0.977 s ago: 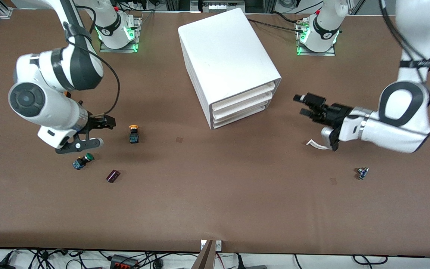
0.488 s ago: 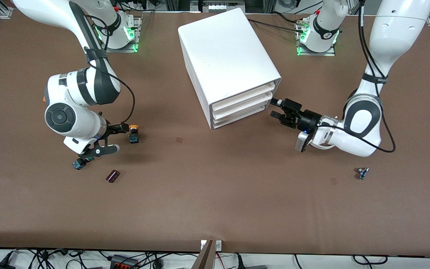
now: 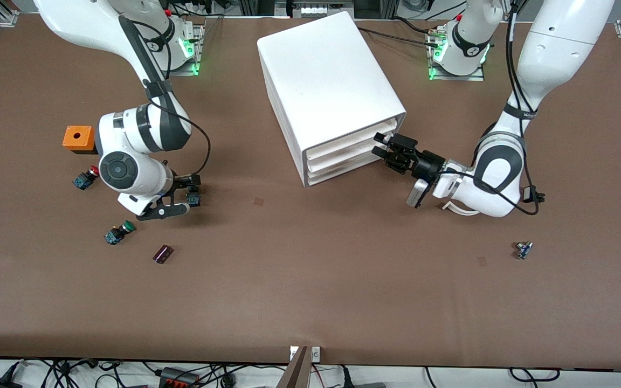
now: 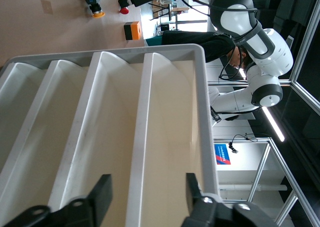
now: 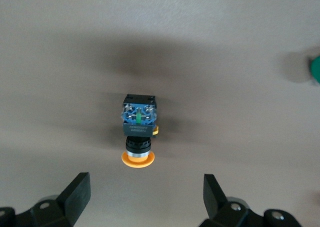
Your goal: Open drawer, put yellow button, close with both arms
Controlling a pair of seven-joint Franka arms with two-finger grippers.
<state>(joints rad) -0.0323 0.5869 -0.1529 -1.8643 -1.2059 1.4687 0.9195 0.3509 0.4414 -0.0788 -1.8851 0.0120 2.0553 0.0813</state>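
Observation:
The white cabinet stands mid-table with all its drawers shut. The top drawer shows in the left wrist view too. My left gripper is open right at the drawer fronts. In the left wrist view it straddles the top drawer's front lip. The yellow button lies on its side toward the right arm's end of the table. My right gripper is open over it. The right wrist view shows the button just ahead of the spread gripper, untouched.
An orange box, a red-capped button, a green-capped button and a small dark block lie around the right arm. A small part lies toward the left arm's end, nearer the front camera.
My left gripper has swung in from open table to the drawer fronts. My right arm has moved its open gripper over the yellow button, uncovering the orange box and the red-capped button.

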